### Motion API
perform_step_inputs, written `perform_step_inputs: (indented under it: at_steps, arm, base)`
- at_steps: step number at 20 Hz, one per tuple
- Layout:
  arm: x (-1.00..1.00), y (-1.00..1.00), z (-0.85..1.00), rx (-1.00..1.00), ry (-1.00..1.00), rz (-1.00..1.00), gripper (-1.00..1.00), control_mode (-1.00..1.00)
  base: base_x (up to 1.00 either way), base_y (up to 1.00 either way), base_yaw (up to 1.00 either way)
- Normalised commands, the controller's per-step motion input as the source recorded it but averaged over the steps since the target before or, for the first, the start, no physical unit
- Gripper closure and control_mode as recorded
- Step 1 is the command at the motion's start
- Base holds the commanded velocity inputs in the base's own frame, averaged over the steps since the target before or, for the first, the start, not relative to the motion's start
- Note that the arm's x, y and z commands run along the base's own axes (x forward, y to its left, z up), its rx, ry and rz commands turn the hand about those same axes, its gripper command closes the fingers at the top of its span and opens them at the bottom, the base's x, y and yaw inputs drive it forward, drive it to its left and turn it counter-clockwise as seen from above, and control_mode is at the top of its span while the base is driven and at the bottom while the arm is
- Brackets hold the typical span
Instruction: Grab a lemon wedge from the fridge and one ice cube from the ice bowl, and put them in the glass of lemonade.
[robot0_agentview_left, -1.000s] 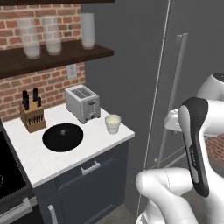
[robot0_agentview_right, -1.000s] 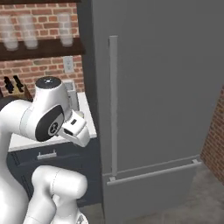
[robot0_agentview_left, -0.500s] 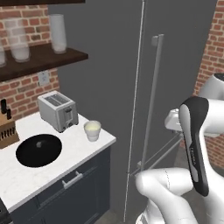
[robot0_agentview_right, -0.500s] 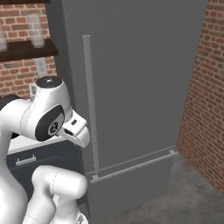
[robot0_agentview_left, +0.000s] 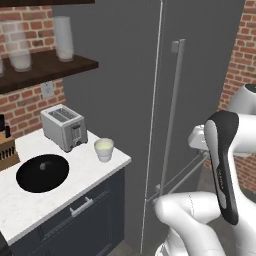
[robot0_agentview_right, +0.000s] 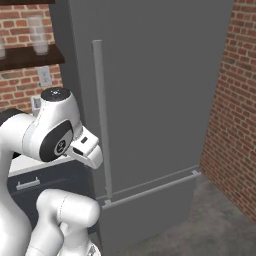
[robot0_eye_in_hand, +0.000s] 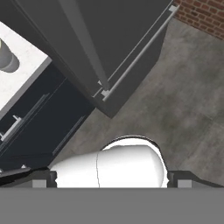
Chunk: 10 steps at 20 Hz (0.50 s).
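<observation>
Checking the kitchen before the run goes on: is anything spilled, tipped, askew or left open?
Nothing stands out. The fridge is shut, its bar handle straight. On the counter, the glass of lemonade stands upright beside the toaster, and the ice bowl lies flat. No spills show.

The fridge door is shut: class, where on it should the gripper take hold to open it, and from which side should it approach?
Grip the long vertical bar handle on the fridge, probably around its middle. It stands off the door face, so the fingers can likely straddle it. Approach from the front, jaws level across the upright bar, then pull outward.
</observation>
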Motion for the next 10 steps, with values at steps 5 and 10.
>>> perform_step_inputs:
  at_steps: [5, 10]
  arm:
    - [0.0, 0.0, 0.0, 0.0, 0.0, 0.0, -1.0, 1.0]
    - [0.0, 0.0, 0.0, 0.0, 0.0, 0.0, -1.0, 1.0]
  base:
    - [-0.35, 0.0, 0.0]
    - [-0.44, 0.0, 0.0]
